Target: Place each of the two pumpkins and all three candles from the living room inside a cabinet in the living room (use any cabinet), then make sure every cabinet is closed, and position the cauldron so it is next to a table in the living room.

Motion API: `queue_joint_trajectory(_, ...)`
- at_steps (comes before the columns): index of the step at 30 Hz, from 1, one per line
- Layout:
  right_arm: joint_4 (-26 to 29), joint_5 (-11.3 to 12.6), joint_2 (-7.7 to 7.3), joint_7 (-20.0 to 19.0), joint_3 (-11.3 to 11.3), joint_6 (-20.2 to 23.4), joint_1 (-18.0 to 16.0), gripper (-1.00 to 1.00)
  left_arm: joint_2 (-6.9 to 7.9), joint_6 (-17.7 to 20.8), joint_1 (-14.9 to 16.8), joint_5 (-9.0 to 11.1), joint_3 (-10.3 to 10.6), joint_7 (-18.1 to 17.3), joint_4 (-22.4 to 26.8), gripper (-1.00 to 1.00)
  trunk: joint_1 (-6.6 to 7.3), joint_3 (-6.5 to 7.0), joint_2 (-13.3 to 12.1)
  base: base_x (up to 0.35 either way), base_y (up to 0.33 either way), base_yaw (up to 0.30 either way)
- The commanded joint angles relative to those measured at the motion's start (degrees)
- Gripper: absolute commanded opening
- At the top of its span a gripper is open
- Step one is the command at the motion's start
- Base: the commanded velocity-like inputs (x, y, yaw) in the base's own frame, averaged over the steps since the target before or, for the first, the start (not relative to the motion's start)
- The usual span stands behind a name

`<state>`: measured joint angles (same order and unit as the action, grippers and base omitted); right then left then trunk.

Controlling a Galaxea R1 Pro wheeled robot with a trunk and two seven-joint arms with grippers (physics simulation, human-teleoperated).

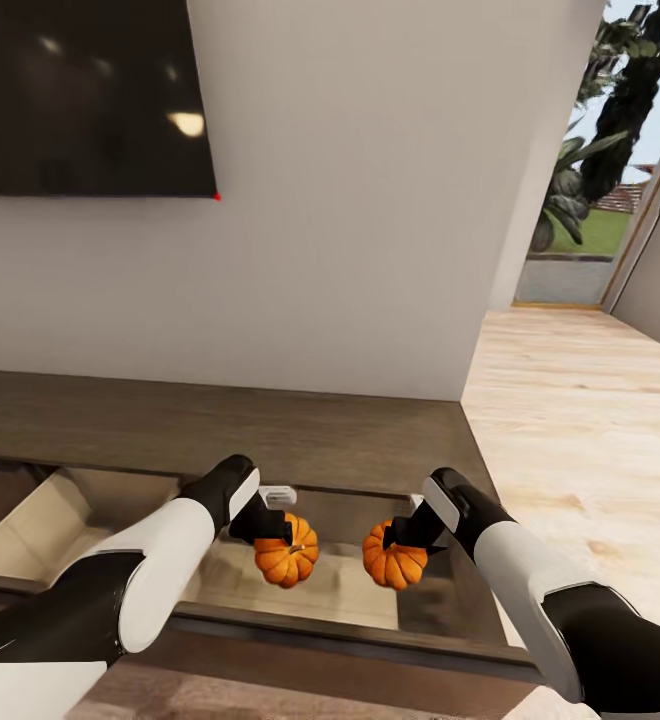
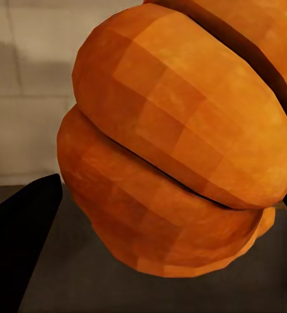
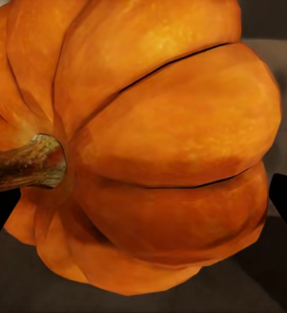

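While both hover over the open cabinet (image 1: pixel 270 440) drawer, left fingers (image 1: pixel 270 528) clenched on a pumpkin (image 1: pixel 288 558), right fingers (image 1: pixel 406 530) grasping another pumpkin (image 1: pixel 392 562), stem (image 3: pixel 26 163) visible at right wrist, no writing

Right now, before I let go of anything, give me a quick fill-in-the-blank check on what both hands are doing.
1. Each hand holds a ribbed orange ____.
2. The left hand and right hand hang over the long dark-brown wooden cabinet's ____ drawer.
3. The drawer's inside is ____ wood.
4. On the wall above hangs a black ____.

Missing words: pumpkin; open; pale; screen
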<state>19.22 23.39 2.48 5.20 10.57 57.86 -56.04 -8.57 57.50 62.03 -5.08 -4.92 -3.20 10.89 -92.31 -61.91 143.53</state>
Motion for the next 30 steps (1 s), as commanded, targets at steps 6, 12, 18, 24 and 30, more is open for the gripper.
queue_joint_trajectory(6,0.1,0.7,-0.02,0.5,0.3,0.2,0.0,-1.0,0.01,0.2,0.0,-0.6,-0.4,-0.2,0.1,-1.0,-0.13,-1.38,0.1,0.0,0.0,0.0)
queue_joint_trajectory(12,0.1,0.6,-0.01,0.5,0.3,0.2,0.0,-1.0,0.04,0.2,0.0,-0.7,-0.4,-0.2,0.2,-1.0,-0.29,-2.71,0.2,0.0,0.0,0.0)
queue_joint_trajectory(18,0.1,0.6,0.06,0.5,0.4,0.1,0.0,-1.0,0.16,0.0,0.0,-0.6,-0.5,0.4,0.5,-1.0,-0.37,-3.38,0.2,0.0,0.0,0.0)
queue_joint_trajectory(24,0.1,0.7,0.78,0.3,0.4,-1.5,0.0,-1.0,0.21,-0.3,0.0,-0.5,-0.6,0.5,0.5,-1.0,-0.37,-3.38,0.2,0.0,0.0,0.0)
queue_joint_trajectory(30,0.1,0.7,0.95,0.2,0.4,-3.8,0.0,-1.0,0.22,-0.8,0.0,-0.5,-0.7,0.6,0.5,-1.0,-0.37,-3.38,0.2,0.0,0.0,0.0)
